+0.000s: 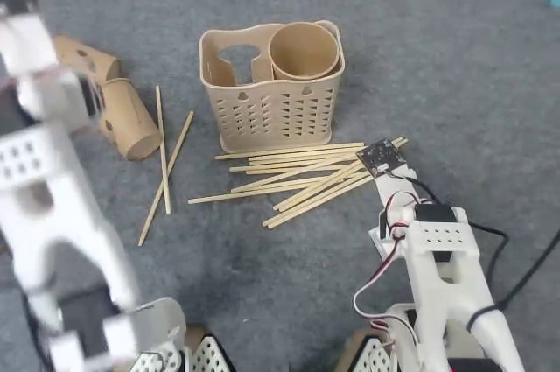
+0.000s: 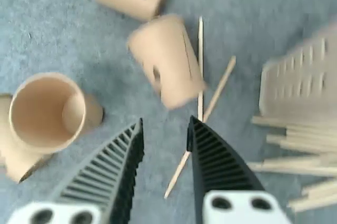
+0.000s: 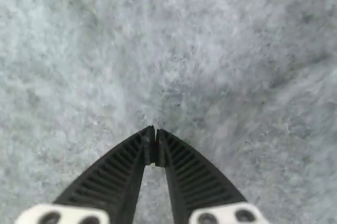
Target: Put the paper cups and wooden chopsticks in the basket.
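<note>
While the left pincer (image 2: 165, 129) hangs released just short of a toppled paper cup (image 2: 166, 60) near the worktop's (image 1: 455, 66) left edge, the right pincer (image 3: 155, 137) is clenched on nothing above bare surface.

Right gripper (image 3: 155, 147) seen from above its two black ribbed fingers (image 3: 113, 174), tips pressed together; beneath them, grey carpet (image 3: 210, 50) with a fuzzy texture.

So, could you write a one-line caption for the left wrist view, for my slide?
Left gripper, fingers open, over grey carpet near toppled paper cups, two loose chopsticks and the basket.
</note>
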You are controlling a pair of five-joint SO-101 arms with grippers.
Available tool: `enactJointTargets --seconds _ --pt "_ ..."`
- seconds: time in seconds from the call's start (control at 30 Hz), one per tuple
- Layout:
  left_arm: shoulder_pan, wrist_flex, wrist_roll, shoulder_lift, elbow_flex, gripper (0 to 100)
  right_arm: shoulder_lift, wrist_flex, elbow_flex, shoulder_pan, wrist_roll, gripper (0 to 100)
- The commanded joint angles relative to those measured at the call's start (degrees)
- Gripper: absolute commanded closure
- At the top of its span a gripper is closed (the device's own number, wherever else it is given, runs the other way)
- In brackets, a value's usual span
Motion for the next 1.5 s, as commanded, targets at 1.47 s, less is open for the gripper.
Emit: enactJointTargets --seconds 1.47 --pt "-1.7 2.3 16.7 74.7 -70.1 88 -2.0 -0.6 -0.4 0.5 0.7 99.1"
